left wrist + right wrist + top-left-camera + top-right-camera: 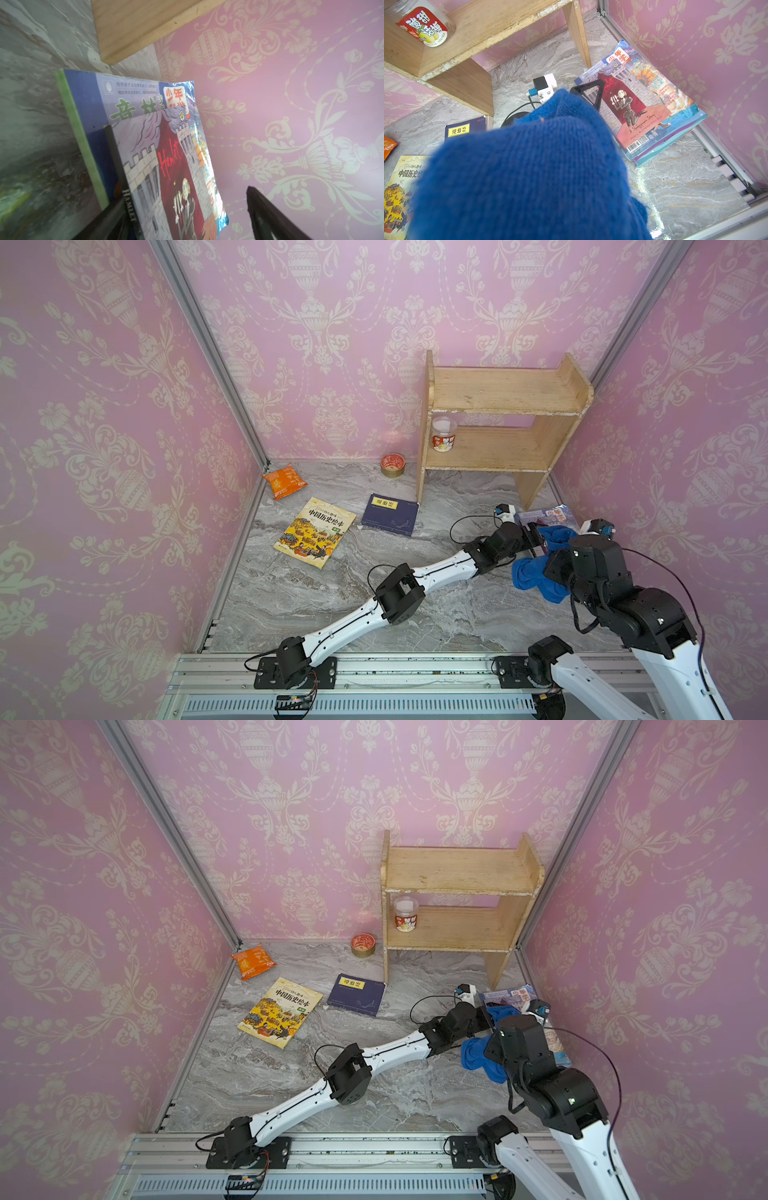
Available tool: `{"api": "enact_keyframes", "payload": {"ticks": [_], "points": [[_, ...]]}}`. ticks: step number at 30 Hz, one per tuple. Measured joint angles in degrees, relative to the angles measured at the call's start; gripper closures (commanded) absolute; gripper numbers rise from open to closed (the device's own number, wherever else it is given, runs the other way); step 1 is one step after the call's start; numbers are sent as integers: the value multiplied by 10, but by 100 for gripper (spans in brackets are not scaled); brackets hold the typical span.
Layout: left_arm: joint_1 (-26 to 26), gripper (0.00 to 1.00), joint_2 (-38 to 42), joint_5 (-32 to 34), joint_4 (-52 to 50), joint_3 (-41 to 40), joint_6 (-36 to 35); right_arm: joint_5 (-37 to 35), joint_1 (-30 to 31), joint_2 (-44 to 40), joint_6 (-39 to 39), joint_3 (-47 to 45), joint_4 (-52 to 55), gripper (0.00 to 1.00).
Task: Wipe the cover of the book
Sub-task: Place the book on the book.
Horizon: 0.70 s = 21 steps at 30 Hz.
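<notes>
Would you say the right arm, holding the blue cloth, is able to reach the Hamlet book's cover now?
Probably yes: the right gripper holds the blue cloth beside the Hamlet book, whose cover lies face up. The open left gripper overlaps one edge.

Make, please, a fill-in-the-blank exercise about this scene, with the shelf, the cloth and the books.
1. The jar stands on the ___ board of the wooden shelf.
2. The knitted cloth is ___ in colour.
3. The red handwritten word on the cover of the top book by the right wall reads ___.

Missing words: lower; blue; Hamlet.
</notes>
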State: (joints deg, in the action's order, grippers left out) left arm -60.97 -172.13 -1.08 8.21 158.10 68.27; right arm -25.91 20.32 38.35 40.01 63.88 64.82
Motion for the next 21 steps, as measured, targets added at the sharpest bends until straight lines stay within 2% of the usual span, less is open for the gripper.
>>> {"api": "enact_keyframes", "payload": {"ticks": [10,14,21], "points": [[12,1,3,-76,-10,10,-14,8,0,-4,0,0,0,100],[12,1,17,-101,-47,10,-33,10,0,-4,0,0,0,100],[11,1,105,-113,-117,-66,-97,10,0,-14,0,0,4,100]]}}
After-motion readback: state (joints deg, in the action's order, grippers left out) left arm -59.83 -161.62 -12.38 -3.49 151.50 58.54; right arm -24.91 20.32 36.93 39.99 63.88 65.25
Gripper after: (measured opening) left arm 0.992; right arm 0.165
